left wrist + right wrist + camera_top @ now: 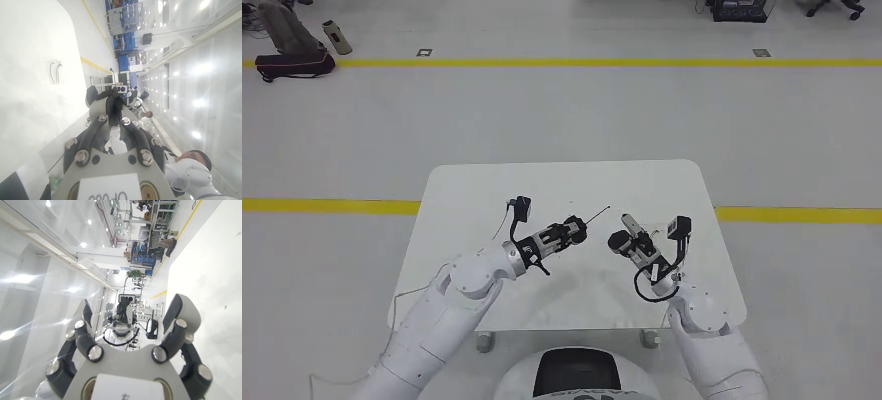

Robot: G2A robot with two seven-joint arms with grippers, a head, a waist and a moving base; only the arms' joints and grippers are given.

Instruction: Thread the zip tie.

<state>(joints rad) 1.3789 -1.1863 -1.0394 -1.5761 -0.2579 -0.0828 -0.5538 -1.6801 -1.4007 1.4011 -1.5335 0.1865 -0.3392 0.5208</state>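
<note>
left end effector point(580, 230) tight on zip tie point(599, 212), right end effector point(623, 231) open, above table point(482, 190)

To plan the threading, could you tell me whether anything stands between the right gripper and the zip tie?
Nothing visible does. The zip tie sticks out of the shut left gripper, and only open air separates it from the open right gripper.

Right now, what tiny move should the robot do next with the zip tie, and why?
Probably ease the right end effector toward the free tip of the zip tie and close on it. It is wide open with nothing in it, while the left end effector is shut on the zip tie, whose thin tip pokes out above the table.
</note>
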